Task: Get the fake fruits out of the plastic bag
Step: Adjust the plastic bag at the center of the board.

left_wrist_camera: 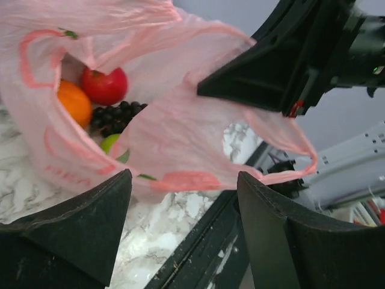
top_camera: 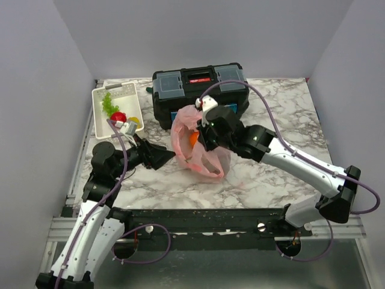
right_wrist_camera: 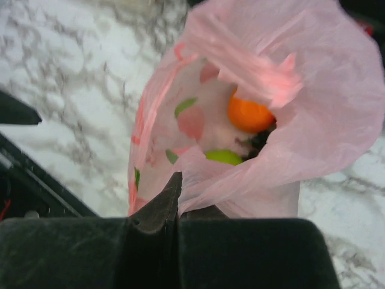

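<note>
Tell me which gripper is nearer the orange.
Right. The right gripper is shut on the bag rim, close by the orange. The left gripper is open outside the bag's mouth, farther off.

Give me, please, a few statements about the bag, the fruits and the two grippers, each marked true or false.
1. The right gripper is shut on the plastic bag. True.
2. The left gripper holds the orange. False: it is open and empty, facing the bag's mouth.
3. The red apple and dark grapes lie inside the bag. True.
4. The bag lies in the white basket. False: it sits on the table, in front of the black toolbox.
</note>
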`<state>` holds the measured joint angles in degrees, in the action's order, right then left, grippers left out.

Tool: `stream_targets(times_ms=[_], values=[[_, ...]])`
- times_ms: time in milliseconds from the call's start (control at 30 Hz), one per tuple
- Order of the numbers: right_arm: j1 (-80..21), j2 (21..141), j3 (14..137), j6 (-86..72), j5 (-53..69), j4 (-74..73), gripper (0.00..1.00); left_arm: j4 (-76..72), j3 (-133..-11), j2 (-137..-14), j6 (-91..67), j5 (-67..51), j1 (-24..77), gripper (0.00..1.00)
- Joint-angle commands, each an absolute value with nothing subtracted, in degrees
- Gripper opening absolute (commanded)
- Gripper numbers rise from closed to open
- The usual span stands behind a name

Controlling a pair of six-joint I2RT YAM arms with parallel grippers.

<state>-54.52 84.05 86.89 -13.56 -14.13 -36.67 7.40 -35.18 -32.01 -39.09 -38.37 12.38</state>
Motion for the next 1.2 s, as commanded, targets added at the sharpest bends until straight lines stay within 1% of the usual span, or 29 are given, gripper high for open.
stream_targets(times_ms=[0, 100, 167, 300, 400, 467, 533, 600, 800, 967, 1167], values=[[-55.7, 79.0, 75.3, -20.1, -11.9, -39.8, 0.01, 0.3, -34.5, -36.0, -37.5, -46.8, 18.9, 0.70], [-55.7, 73.9, 65.1, -27.9, -12.9, -41.1, 0.01, 0.3, -34.1, -37.9, -34.5, -43.0, 27.0, 0.69], [-55.7, 70.5, 59.5, -32.8, -13.5, -42.4, 0.01, -2.3, -32.1, -38.6, -33.7, -39.8, 32.2, 0.69], [-55.7, 65.3, 53.5, -39.3, -11.1, -41.3, 0.01, -3.9, -29.8, -41.5, -31.3, -31.8, 41.8, 0.69], [-55.7, 63.4, 50.3, -41.4, -8.5, -37.3, 0.01, -1.9, -31.5, -45.7, -28.9, -24.4, 48.7, 0.68], [-55.7, 63.2, 49.4, -41.9, -7.8, -35.6, 0.01, -0.4, -33.2, -48.7, -28.8, -18.2, 51.0, 0.66], [-55.8, 63.7, 49.0, -42.1, -7.2, -34.8, 0.01, 2.5, -35.5, -51.6, -29.8, -11.5, 51.4, 0.64], [-55.7, 64.1, 48.5, -42.2, -6.6, -34.3, 0.01, 4.3, -37.8, -54.0, -29.6, -7.5, 51.3, 0.63], [-55.7, 63.5, 45.4, -43.2, -3.1, -30.4, 0.01, 6.7, -43.2, -60.9, -29.7, -3.4, 51.3, 0.61], [-55.7, 64.0, 43.0, -43.9, -1.5, -27.3, 0.01, 4.7, -42.6, -65.1, -30.2, -1.8, 51.3, 0.59], [-56.0, 66.6, 40.9, -44.8, -1.9, -23.7, 0.01, 5.3, -43.8, -69.7, -27.4, 3.7, 51.3, 0.60]])
